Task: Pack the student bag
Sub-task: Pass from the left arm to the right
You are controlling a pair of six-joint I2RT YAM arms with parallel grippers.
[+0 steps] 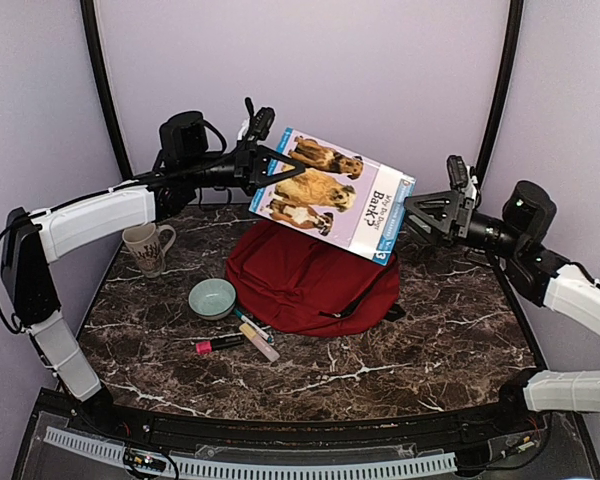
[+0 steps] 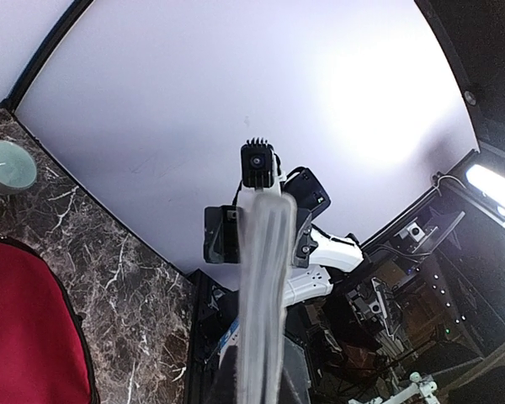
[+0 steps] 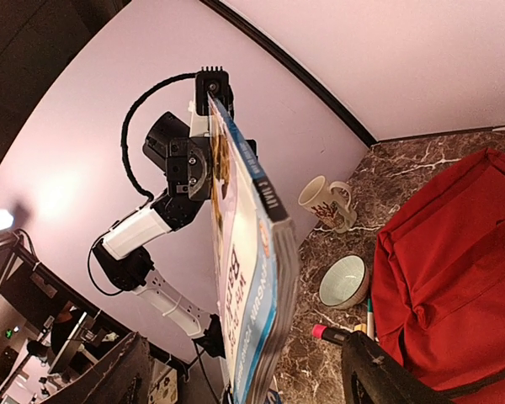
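A thin picture book point(image 1: 325, 195) with three dogs on its cover and the word "Bark?" in the title is held in the air. It is pinched near the middle of its left edge by the left gripper point(image 1: 263, 165), whose jaws are pressed together on the cover. From those jaws the book extends rightward and slightly downward, its cover tilted toward the overhead camera.

The right gripper point(image 1: 412, 218) is seen at the book's opposite end with its jaws spread wide. In the right wrist view the book's edge stands between the two fingers point(image 3: 379, 374), with a gap on either side. Contact with the pages cannot be made out.

The student bag point(image 1: 300, 280), a dark-red backpack, is laid flat on the marble-patterned table point(image 1: 440, 330). It lies below both pairs of jaws, directly under the raised book and well apart from it.

Below the left jaws, to the outside of the bag, a beige printed mug point(image 1: 148, 247) is stood upright. A pale green bowl point(image 1: 212, 297) is placed just beside the bag's near left edge. A few markers point(image 1: 242, 338) are laid next to the bowl, one of them pink-capped.
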